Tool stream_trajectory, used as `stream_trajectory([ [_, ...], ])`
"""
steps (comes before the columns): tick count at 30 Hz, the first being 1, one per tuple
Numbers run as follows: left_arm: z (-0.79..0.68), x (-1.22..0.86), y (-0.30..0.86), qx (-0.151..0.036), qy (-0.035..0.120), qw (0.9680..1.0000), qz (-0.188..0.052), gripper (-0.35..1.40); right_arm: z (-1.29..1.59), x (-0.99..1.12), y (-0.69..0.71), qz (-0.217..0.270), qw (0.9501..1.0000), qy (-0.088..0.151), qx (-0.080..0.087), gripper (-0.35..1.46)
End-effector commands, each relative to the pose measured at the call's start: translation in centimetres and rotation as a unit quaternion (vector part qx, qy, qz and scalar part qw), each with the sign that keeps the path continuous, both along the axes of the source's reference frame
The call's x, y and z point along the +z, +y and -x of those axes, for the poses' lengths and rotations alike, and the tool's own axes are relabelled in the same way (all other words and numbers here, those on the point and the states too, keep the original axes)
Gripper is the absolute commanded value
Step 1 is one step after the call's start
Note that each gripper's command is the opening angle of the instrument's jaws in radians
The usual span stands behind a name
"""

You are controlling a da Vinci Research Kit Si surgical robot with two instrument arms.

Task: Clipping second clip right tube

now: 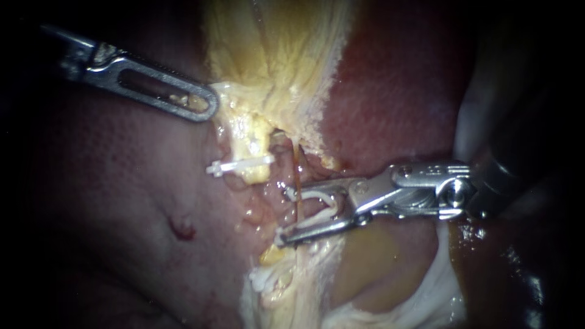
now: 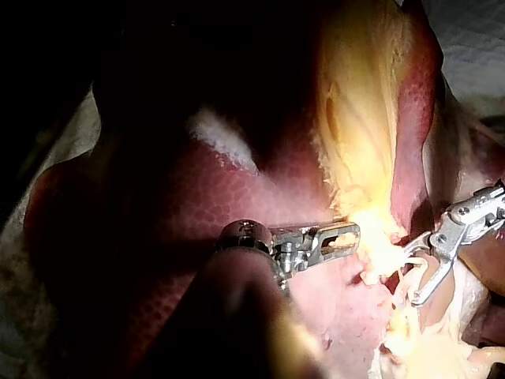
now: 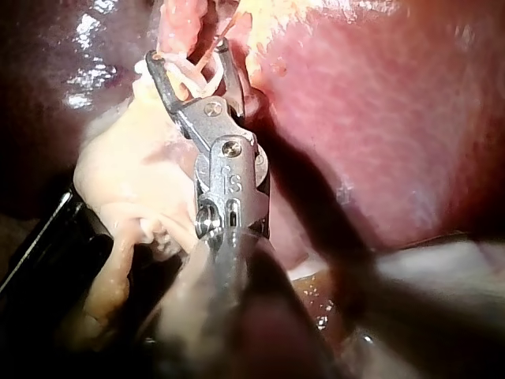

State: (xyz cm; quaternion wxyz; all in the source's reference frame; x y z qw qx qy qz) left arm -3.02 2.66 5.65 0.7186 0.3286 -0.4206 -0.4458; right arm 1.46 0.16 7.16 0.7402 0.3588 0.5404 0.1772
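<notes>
My right instrument (image 1: 287, 214) comes in from the right, its jaws spread and shut on an open white clip (image 1: 323, 204). The clip straddles a thin orange-brown tube (image 1: 297, 183) that runs down between the jaws; this is the right tube. A closed white clip (image 1: 237, 166) sits across yellow tissue to its left. My left instrument (image 1: 204, 103) comes from the upper left, its windowed jaws shut on the edge of the yellow gallbladder (image 1: 274, 55). In the right wrist view the jaws (image 3: 189, 63) hold the clip (image 3: 193, 77) around the tube (image 3: 207, 51).
Red-brown liver (image 1: 396, 91) lies to the right of the gallbladder and pale pink liver (image 1: 122, 201) to its left, with a small red nick (image 1: 181, 228). Whitish-yellow shreds (image 1: 274, 280) hang below the right instrument's jaws. In the left wrist view both instruments (image 2: 347, 235) (image 2: 430, 268) show.
</notes>
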Motion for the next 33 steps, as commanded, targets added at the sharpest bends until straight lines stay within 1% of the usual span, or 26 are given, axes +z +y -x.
stream_trajectory([
  [1,0.00,0.00,0.00,-0.001,0.001,1.0000,0.001,-0.35,-0.01,0.00,0.00,-0.004,1.0000,0.003,-0.003,0.50],
  [5,0.01,0.01,-0.01,-0.001,0.001,1.0000,0.001,-0.35,-0.01,0.00,-0.01,-0.013,0.9999,0.009,-0.004,0.50],
  [9,0.02,0.01,-0.01,0.000,0.000,1.0000,0.000,-0.35,-0.02,-0.03,-0.03,-0.020,0.9997,0.016,0.002,0.50],
  [11,0.01,0.01,-0.01,0.000,0.000,1.0000,0.000,-0.35,-0.02,-0.06,-0.04,-0.025,0.9995,0.021,-0.002,0.50],
  [18,0.01,0.01,0.00,0.000,0.000,1.0000,0.000,-0.35,-0.05,-0.24,-0.13,-0.050,0.9971,0.056,-0.012,0.50],
  [21,0.01,0.01,0.00,0.000,0.000,1.0000,0.000,-0.35,-0.08,-0.32,-0.17,-0.058,0.9959,0.067,-0.021,0.50],
  [26,0.01,0.01,0.00,0.000,0.000,1.0000,0.000,-0.35,-0.10,-0.40,-0.21,-0.059,0.9955,0.069,-0.026,0.49],
  [33,0.01,0.01,0.00,0.000,0.000,1.0000,0.000,-0.35,-0.04,-0.37,-0.19,-0.060,0.9954,0.069,-0.026,0.42],
])
